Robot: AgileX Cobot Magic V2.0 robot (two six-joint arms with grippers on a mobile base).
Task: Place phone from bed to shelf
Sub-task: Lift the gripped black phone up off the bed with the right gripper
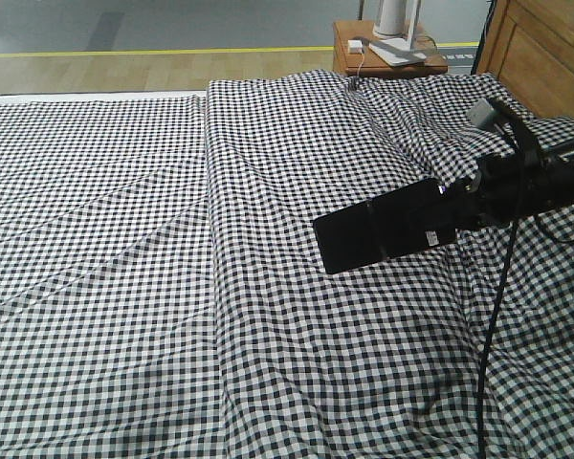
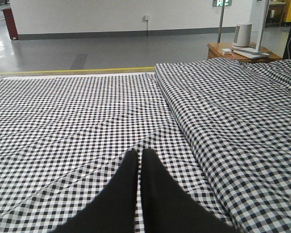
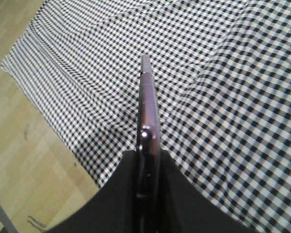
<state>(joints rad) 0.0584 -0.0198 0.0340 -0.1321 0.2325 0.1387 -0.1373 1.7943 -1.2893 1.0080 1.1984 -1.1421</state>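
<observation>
Both over the bed (image 1: 96,239): right gripper (image 3: 148,156) pinches the phone (image 1: 383,228) by one end; left gripper (image 2: 139,162) seems pressed together.

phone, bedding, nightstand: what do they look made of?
The phone looks like glossy black glass, with a faint sheen; its pinkish edge could be metal or plastic. The bedding is matte woven fabric, creased and folded. The nightstand looks like satin brown wood, possibly veneer.

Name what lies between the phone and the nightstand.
Between phone and nightstand: only the rumpled gingham cover of the bed, in the front-facing view.
</observation>
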